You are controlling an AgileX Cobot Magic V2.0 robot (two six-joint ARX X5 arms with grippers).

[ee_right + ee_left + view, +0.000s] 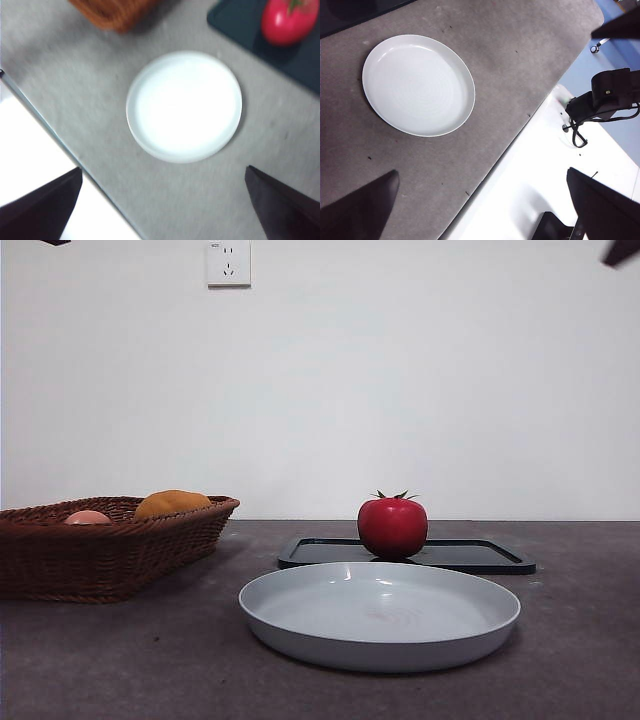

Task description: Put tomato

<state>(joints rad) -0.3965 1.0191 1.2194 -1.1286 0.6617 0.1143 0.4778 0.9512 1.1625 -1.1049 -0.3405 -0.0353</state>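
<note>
The red tomato (392, 527) sits on the dark tray (480, 557) behind the plate (380, 615), looks smooth and slippery, so grab its round sides gently; both hands wait high up, wide open, holding nothing.

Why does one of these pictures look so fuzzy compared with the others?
The right wrist view is blurred throughout: the white plate and the tomato have soft edges. The front view is sharp, with a gloss highlight on the tomato. The left wrist view is crisp too, the plate evenly lit.
</note>
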